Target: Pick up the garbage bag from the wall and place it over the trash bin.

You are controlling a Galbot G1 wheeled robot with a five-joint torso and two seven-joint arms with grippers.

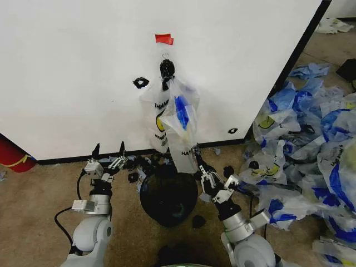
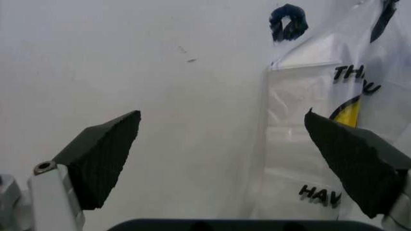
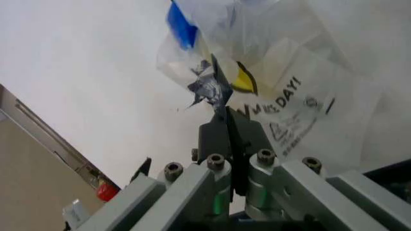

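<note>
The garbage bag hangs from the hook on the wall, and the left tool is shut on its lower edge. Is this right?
Not quite. The right tool is shut on the garbage bag; the head view shows it. The left tool is open, beside the bag.

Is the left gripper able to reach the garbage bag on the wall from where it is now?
Probably yes. The left gripper is open, pointing at the wall, with the garbage bag hanging just beside it and nothing between. The right gripper is shut at the bag's lower edge.
</note>
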